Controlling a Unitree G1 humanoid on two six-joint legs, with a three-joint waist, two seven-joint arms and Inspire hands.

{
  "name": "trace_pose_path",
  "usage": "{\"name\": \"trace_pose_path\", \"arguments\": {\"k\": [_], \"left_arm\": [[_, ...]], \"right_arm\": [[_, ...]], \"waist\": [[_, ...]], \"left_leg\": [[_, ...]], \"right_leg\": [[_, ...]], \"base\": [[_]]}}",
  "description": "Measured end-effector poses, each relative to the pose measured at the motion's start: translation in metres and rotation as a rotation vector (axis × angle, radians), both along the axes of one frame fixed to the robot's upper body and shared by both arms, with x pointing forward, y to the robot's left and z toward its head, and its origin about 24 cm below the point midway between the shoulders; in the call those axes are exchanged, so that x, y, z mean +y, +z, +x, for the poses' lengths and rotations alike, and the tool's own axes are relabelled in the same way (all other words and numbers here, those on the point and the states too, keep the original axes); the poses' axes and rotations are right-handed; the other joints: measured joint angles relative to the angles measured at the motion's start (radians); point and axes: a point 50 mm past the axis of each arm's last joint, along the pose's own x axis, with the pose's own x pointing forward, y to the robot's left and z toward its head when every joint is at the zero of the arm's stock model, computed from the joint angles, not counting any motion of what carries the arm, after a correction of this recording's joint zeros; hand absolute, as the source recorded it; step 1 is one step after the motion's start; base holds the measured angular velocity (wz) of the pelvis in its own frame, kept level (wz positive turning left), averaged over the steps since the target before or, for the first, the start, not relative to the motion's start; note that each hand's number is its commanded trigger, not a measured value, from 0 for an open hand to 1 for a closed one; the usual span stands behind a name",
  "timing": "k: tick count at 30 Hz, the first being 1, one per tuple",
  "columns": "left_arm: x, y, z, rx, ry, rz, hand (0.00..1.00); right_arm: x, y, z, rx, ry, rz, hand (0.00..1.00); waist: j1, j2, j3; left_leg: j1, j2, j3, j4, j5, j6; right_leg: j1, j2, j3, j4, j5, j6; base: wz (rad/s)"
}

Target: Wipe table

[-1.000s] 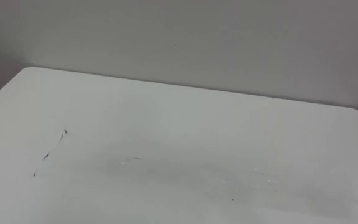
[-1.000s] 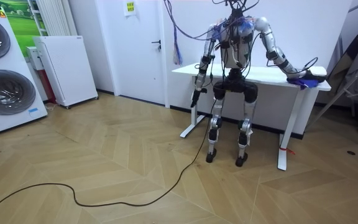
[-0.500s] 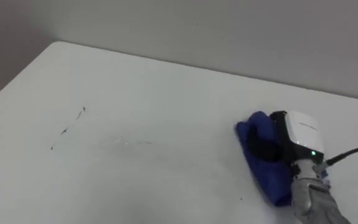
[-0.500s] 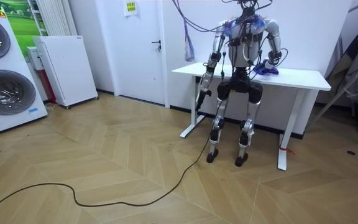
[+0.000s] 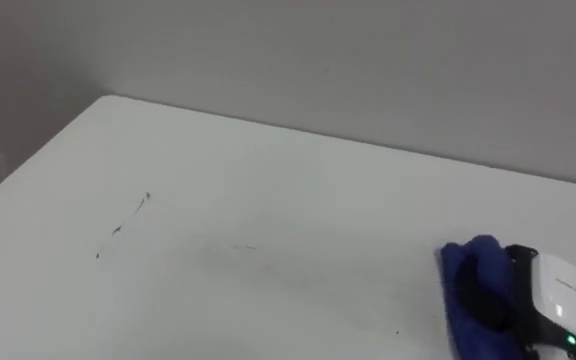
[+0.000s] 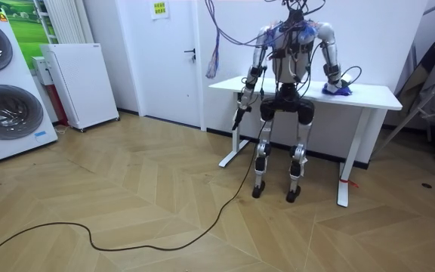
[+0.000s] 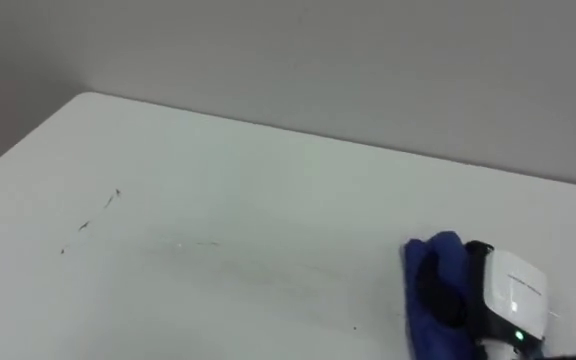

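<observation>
Blue cloth on table, beneath right robot hand.

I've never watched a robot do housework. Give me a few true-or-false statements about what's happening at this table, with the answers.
1. The right hand rests on a blue cloth on the white table. True.
2. The dark marks lie right beside the cloth. False: they are on the table's left part, well apart from the cloth at the right.
3. The left hand is pressed flat on the tabletop. False: it hangs at the robot's side, below the table's edge.
4. The robot stands upright at the table, facing it. True.
</observation>
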Motion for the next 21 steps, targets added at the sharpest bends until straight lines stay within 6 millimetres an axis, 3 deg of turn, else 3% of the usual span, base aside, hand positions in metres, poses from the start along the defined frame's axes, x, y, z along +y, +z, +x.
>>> {"name": "trace_pose_path", "arguments": {"k": [2, 4, 8, 15, 18, 21], "left_arm": [[0.000, 0.000, 0.001, -0.009, -0.004, 0.006, 0.00], [0.000, 0.000, 0.002, -0.012, -0.016, 0.009, 0.00], [0.001, 0.000, 0.004, -0.016, -0.033, 0.030, 0.00], [0.002, 0.001, 0.006, -0.029, -0.012, 0.056, 0.00], [-0.001, 0.000, 0.008, -0.032, -0.024, 0.050, 0.00], [-0.002, -0.001, 0.008, -0.033, -0.010, 0.042, 0.00]], "right_arm": [[-0.003, -0.002, -0.005, -0.002, -0.040, 0.017, 1.00], [-0.006, -0.003, -0.011, -0.005, -0.076, 0.043, 1.00], [-0.012, -0.004, -0.020, -0.001, -0.125, 0.061, 1.00], [-0.012, -0.005, -0.022, 0.000, -0.137, 0.072, 1.00], [-0.011, -0.005, -0.020, 0.000, -0.124, 0.067, 1.00], [-0.006, -0.003, -0.005, -0.016, -0.110, 0.075, 1.00]], "waist": [[-0.008, -0.003, 0.0004], [-0.023, -0.009, -0.0042], [-0.025, -0.010, -0.0068], [-0.019, -0.011, -0.0051], [-0.017, -0.008, -0.0048], [-0.001, -0.004, -0.0021]], "left_leg": [[0.003, -0.001, 0.005, 0.000, -0.001, 0.001], [0.003, -0.003, 0.006, 0.001, -0.001, 0.003], [0.006, -0.005, 0.006, 0.001, -0.001, 0.004], [0.019, -0.006, 0.010, 0.001, -0.003, 0.007], [0.020, -0.005, 0.030, 0.006, -0.008, 0.012], [0.007, -0.008, 0.087, 0.035, -0.030, 0.017]], "right_leg": [[0.002, -0.001, 0.002, 0.000, 0.000, 0.002], [0.002, -0.004, 0.002, 0.001, -0.002, 0.005], [0.006, -0.006, 0.002, 0.000, -0.001, 0.007], [0.007, -0.008, 0.004, 0.000, -0.001, 0.007], [-0.005, -0.011, 0.015, 0.021, -0.007, 0.009], [-0.078, -0.032, 0.011, 0.137, -0.040, 0.007]], "base": [[0.00], [0.00], [0.00], [-0.02], [-0.16], [-0.57]]}}
